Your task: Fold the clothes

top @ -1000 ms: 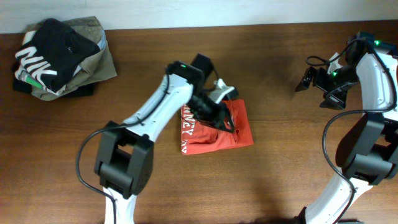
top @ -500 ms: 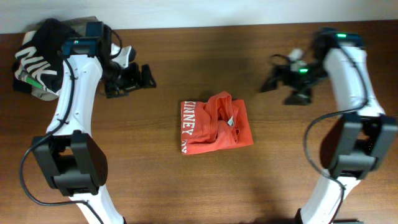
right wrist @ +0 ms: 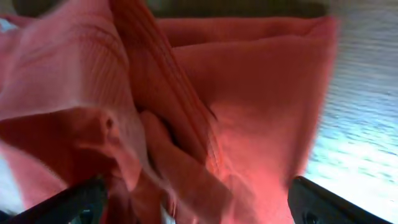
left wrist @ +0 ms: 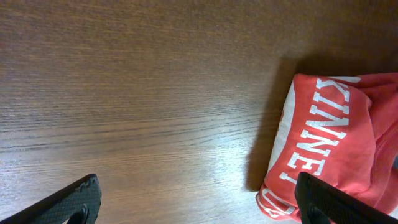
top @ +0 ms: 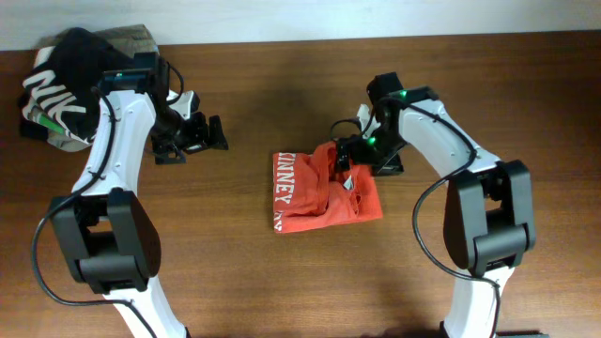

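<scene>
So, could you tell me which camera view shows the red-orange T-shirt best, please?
The overhead view: almost the whole folded T-shirt is in frame. The left wrist view catches only its lettered edge, and the right wrist view is a blurred close-up of its folds.

You'll find the T-shirt (top: 324, 195) lying in the middle of the table (top: 282, 282), with the pile of garments (top: 80, 84) in the far left corner. Your left gripper (top: 197, 139) hangs between them, and your right gripper (top: 346, 155) is over the T-shirt's far right part.

Wooden table (top: 282, 282) carries a bunched red-orange T-shirt (top: 324, 199) and a garment pile (top: 84, 84)
</scene>
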`<state>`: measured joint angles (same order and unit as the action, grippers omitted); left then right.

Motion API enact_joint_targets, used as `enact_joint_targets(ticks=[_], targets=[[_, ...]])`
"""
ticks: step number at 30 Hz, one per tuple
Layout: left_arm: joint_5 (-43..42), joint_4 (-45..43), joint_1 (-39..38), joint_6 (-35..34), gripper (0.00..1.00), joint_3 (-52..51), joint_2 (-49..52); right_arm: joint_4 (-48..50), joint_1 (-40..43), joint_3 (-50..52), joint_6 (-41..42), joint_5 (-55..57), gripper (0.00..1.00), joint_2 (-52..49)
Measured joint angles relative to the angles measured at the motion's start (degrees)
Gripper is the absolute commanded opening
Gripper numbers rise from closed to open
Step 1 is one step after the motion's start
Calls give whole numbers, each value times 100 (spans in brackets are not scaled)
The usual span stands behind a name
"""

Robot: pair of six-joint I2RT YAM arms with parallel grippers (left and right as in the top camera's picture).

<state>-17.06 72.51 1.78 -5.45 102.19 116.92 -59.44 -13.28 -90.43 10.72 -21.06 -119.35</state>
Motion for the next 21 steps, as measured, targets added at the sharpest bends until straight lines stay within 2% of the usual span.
enact_joint_targets(ticks=[1, 2, 3, 4, 7, 12, 14, 16, 17, 18, 20, 21], targets=[[0, -17, 0, 0, 99, 0, 0, 129, -61, 151, 0, -11, 47, 0], [0, -11, 0, 0, 99, 0, 0, 197, -114, 243, 68, -22, 37, 0], [0, -15, 0, 0, 99, 0, 0, 262, -160, 293, 120, -42, 15, 0], [0, -15, 0, 0, 99, 0, 0, 339, -179, 293, 192, -74, 4, 0], [0, -15, 0, -2, 99, 0, 0, 295, -177, 271, 284, -68, 4, 0], [0, -31, 0, 0, 99, -9, 0, -1443, -42, -1045, 197, 603, 4, -81], [2, -33, 0, 0, 99, -11, 0, -1554, -2, -1274, 63, 1069, 4, -50], [2, -33, 0, 0, 99, -11, 0, -1401, 2, -1060, 0, 1438, 8, -50], [0, -33, 0, 0, 99, -11, 0, -1209, 2, -844, -28, 1591, 14, -50], [2, -31, 0, 0, 99, -11, 0, -1086, 2, -627, -59, 1725, 29, -61], [0, -35, 0, 0, 99, -11, 0, -741, 22, -192, -17, 2070, 50, -63], [0, -35, 0, 0, 99, -11, 0, -645, 79, -26, 61, 2295, 54, -74]])
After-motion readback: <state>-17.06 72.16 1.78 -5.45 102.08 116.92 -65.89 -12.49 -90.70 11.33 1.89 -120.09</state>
